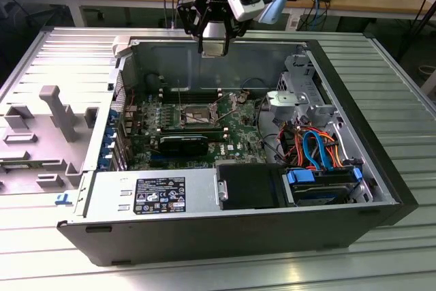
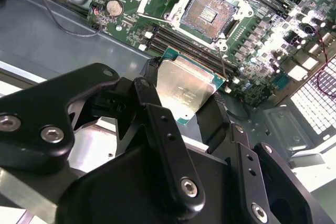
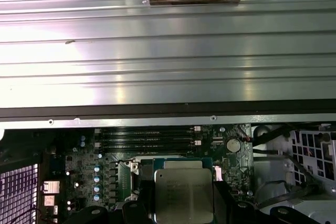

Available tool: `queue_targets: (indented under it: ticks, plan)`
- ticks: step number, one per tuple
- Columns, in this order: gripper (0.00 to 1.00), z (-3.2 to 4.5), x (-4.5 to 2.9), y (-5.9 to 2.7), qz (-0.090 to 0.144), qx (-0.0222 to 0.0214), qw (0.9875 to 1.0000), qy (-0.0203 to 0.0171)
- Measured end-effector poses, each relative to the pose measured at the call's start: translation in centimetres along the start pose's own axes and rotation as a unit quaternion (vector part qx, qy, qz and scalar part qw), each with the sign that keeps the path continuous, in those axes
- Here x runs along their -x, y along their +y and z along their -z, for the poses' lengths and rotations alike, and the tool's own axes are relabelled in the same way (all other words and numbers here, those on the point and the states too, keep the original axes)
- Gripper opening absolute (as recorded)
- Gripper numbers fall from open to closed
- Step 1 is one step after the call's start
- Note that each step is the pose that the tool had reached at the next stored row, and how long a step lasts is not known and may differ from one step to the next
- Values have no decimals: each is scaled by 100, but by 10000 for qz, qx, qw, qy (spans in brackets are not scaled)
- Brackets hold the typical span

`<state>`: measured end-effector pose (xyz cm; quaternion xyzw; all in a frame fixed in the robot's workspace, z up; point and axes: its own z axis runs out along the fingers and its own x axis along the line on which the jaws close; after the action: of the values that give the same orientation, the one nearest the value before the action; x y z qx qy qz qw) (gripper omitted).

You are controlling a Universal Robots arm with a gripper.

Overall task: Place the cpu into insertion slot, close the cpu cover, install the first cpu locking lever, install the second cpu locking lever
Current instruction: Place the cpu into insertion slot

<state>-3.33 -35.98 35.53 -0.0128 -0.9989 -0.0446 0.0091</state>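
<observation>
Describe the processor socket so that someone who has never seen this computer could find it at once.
Start at the open computer case, then its green circuit board. Near the board's middle, between rows of long black memory slots, sits the socket. Unlike those narrow strips it is square, with a dark centre and a silver metal rim.

Dull silver metal, faintly scuffed, on cpu [image 2: 185, 92] top; green board at edge. Matt black jaws, bright metal screw heads [image 2: 189, 186]. Shiny metal rim, dark matt centre on insertion slot [image 2: 210, 10]. Glossy green motherboard [image 2: 134, 11]. Ribbed satin metal desk [image 1: 398, 93].
</observation>
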Motion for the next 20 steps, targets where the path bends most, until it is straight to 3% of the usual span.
queue_targets:
  ticks: [20]
  plan:
    - [54,-46,1,-9,0,0,10000,0]
